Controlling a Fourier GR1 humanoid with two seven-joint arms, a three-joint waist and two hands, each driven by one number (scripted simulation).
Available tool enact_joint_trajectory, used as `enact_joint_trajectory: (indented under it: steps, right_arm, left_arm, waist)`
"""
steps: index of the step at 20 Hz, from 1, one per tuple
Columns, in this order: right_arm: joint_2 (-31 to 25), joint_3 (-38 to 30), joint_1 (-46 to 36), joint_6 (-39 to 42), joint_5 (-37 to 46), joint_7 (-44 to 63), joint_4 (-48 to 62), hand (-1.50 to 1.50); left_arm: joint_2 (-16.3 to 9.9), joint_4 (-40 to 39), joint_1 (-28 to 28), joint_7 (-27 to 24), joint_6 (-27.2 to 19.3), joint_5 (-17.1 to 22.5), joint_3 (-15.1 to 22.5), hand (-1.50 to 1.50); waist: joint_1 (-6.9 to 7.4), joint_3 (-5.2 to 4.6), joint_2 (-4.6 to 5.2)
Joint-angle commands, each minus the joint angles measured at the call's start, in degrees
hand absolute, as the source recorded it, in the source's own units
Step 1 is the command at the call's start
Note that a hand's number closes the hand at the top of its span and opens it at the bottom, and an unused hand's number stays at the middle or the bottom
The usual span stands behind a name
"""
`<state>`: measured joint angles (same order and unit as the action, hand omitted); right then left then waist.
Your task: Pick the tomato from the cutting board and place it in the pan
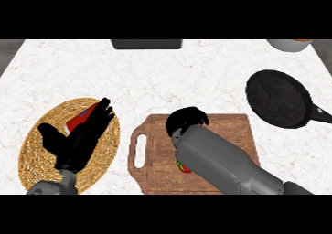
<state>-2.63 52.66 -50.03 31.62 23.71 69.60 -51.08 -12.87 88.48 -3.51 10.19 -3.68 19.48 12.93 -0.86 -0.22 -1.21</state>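
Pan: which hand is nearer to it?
Right. The right hand is over the cutting board, just left of the pan; the left hand is far left, over the woven mat.

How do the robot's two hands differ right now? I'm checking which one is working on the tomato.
The left hand is open, fingers straight, over the round woven straw mat; the right hand is curled, over the brown wooden cutting board. The left hand points up and rightward; the right hand's fingers bend downward. The red tomato peeks out beneath the right forearm, away from the left hand. Both hands are black on grey forearms.
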Motion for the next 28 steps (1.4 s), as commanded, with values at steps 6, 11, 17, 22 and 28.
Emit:
enact_joint_trajectory:
  steps: [6,11,17,22,28]
  right_arm:
    - [-3.1,3.3,1.4,7.3,6.9,5.4,-1.6,1.50]
    - [-8.2,3.7,13.7,-9.9,8.9,-14.8,-28.0,1.50]
    - [-21.5,6.3,25.0,-23.2,18.4,-20.9,-46.8,1.50]
    - [-27.1,1.6,26.8,-35.7,27.9,-19.7,-60.0,1.50]
    - [-34.5,-7.7,38.3,-46.9,23.9,-21.9,-76.3,1.50]
  left_arm:
    - [0.3,-0.3,-1.8,0.8,0.9,0.0,-0.8,0.00]
    - [-0.2,0.0,1.7,-0.1,0.2,0.3,-2.0,0.00]
    - [-0.1,1.2,1.7,1.2,-1.0,0.2,-2.4,0.00]
    - [0.2,2.8,2.8,1.2,-1.0,0.5,-2.2,0.00]
    - [1.2,2.2,0.8,2.3,-1.2,0.3,-1.8,0.00]
  waist:
    - [0.27,0.17,0.96]
    - [-2.82,0.46,-0.14]
    - [-3.76,0.44,-0.02]
    - [-3.19,0.43,-0.25]
    - [-2.31,0.41,0.67]
